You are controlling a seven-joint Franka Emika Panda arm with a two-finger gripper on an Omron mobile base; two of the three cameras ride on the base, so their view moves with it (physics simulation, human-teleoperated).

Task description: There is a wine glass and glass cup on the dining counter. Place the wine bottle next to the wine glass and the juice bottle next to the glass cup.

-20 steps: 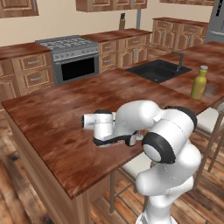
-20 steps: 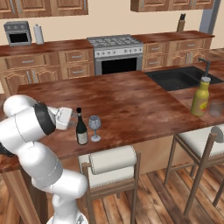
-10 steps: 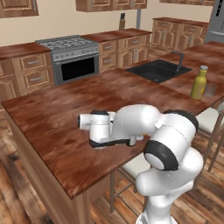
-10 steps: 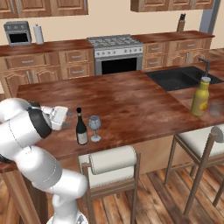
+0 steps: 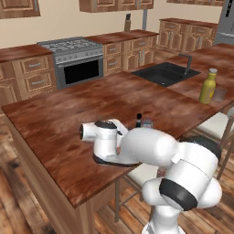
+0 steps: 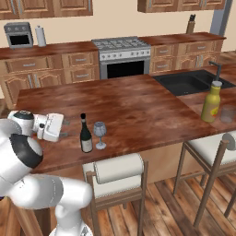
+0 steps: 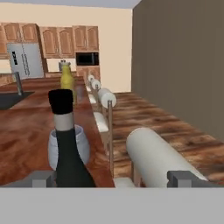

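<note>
Kitchen island, reddish wood counter [image 6: 138,108] across mid frame in both base views. Wine bottle [image 6: 85,134] stands upright left of centre in the right base view, wine glass [image 6: 99,133] just beside it on its right, apart by a sliver. So the wine half doesn't look done yet. Juice bottle [image 6: 211,102] upright at far right, cup [image 6: 227,113] just beside it; that pair reads as placed, though I can't confirm from here.

Gripper [image 6: 66,128] sits left of the wine bottle in the right base view, near but not touching, jaws spread wide, nothing between them. Judgement: step in hand is closing in on the wine bottle. Next move calls for easing forward without clipping the bottle or glass.

Hand view puts the wine bottle close at lower left with the glass behind it, juice bottle small in the upper left, stool cushion lower right; it shows the fingertips clear of the bottle. Left base view hides most of the bottle behind the arm, only its cap [image 5: 138,118] showing at centre.
</note>
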